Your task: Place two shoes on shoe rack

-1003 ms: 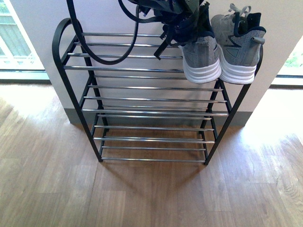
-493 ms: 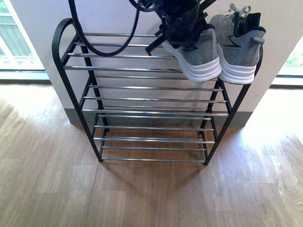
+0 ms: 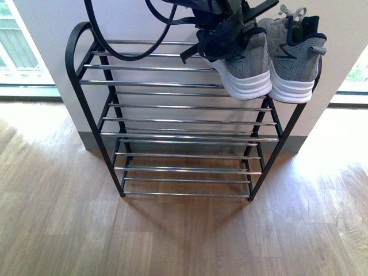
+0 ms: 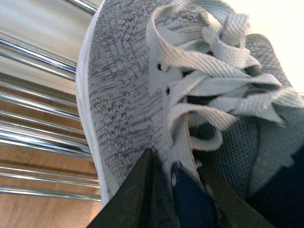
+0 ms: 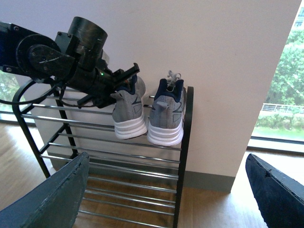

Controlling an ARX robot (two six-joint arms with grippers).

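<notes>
Two grey knit sneakers with white soles sit side by side at the right end of the top tier of the black shoe rack [image 3: 92, 123]. The right shoe [image 3: 296, 60] rests free. My left gripper [image 3: 221, 26] is opening on the collar of the left shoe [image 3: 244, 69], whose sole lies on the top bars. In the left wrist view the fingers [image 4: 142, 194] are opening at the shoe's navy collar beside the grey laces [image 4: 213, 80]. My right gripper [image 5: 166, 199] is open, held back in front of the rack [image 5: 183, 156]; both shoes [image 5: 166, 116] show there.
The rack stands against a white wall [image 3: 52, 34] on a wooden floor [image 3: 184, 236]. Its three lower tiers hold nothing. Black cables [image 3: 123, 54] from the left arm hang over the top tier's left part. Windows flank the wall on both sides.
The left gripper has begun to let go of the left shoe, which was already on the top tier beside the right shoe. The right shoe stayed put.
</notes>
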